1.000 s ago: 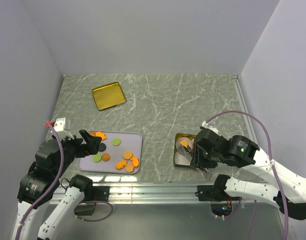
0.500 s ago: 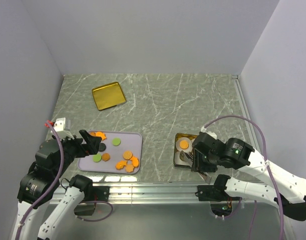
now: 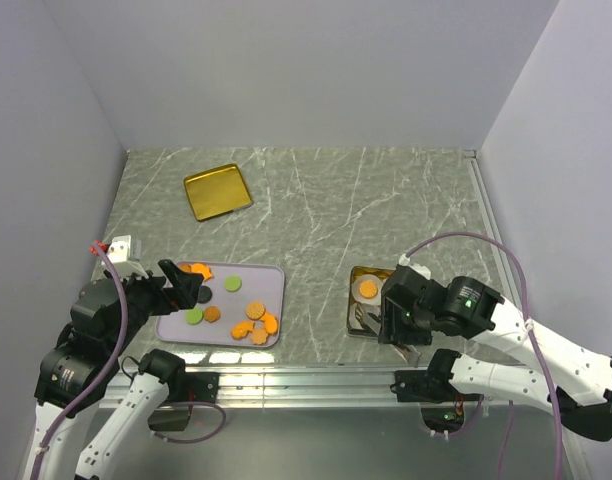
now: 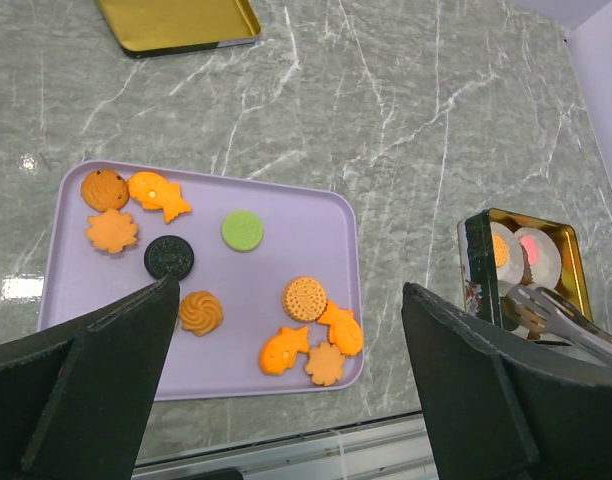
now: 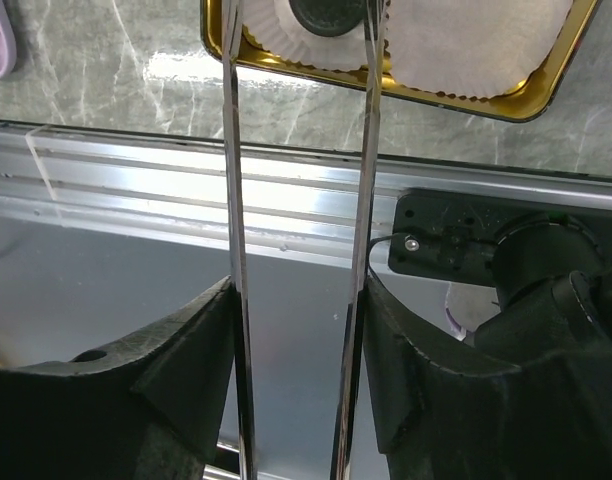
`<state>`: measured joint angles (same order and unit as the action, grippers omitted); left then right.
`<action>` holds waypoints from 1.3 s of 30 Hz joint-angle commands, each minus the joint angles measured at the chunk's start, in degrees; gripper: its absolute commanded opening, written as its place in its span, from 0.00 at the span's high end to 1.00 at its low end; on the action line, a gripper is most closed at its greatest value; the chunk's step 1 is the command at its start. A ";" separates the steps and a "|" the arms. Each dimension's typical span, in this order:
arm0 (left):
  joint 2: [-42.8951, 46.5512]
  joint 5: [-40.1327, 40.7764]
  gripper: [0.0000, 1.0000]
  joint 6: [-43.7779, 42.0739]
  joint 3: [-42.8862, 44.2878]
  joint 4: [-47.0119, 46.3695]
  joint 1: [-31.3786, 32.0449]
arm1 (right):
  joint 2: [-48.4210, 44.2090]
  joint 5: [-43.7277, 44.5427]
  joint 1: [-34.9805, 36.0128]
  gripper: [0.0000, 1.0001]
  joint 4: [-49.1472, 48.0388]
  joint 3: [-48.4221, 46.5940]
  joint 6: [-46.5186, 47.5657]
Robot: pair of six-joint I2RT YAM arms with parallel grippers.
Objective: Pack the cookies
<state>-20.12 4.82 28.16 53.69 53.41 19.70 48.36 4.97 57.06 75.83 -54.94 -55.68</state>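
Observation:
Several cookies (image 4: 304, 298), mostly orange with one black and two green, lie on a lilac tray (image 4: 276, 250) at the near left. My left gripper (image 4: 289, 300) hangs open above them, holding nothing. My right gripper (image 5: 298, 290) holds metal tongs (image 5: 233, 150). The tongs' blades stand apart on either side of a black cookie (image 5: 326, 15), which sits in a white paper cup in the gold tin (image 5: 546, 100). From above, an orange cookie (image 3: 368, 290) shows in the tin (image 3: 354, 272), with the right gripper (image 3: 401, 320) at its near edge.
A gold lid (image 3: 217, 190) lies at the far left of the marble table. A metal rail (image 5: 286, 190) runs along the near edge under the tongs. More white paper cups (image 5: 476, 45) fill the tin.
The right arm has come down a little. The tongs' blades have spread wider. The left arm has not moved.

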 commanded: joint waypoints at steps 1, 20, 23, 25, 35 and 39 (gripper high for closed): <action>-0.80 0.10 0.01 -0.21 0.45 -1.46 0.16 | 0.59 1.53 -0.28 0.42 -1.74 -0.52 -0.30; -0.80 -0.16 0.01 -0.30 0.45 -1.64 0.16 | 12.54 3.99 -0.28 0.42 -2.79 -17.55 6.54; -1.06 -0.16 0.01 -0.39 0.36 -1.64 0.16 | 17.37 3.55 -0.19 0.42 -4.02 -22.04 9.88; -0.97 -0.16 0.01 -0.30 0.36 -1.64 0.16 | 21.24 3.20 -0.02 0.42 -5.25 -25.55 11.11; -0.53 0.37 0.00 -0.04 0.45 -1.47 0.16 | 40.66 1.27 3.58 0.42 -8.42 -41.46 18.32; -0.01 0.54 0.01 0.05 0.45 -1.46 -0.10 | 49.96 0.57 5.25 0.42 -7.28 -49.02 20.52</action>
<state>-20.14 4.84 28.16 53.69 53.41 19.70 94.61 6.02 61.08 69.21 -98.37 -38.41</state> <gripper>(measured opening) 0.995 0.579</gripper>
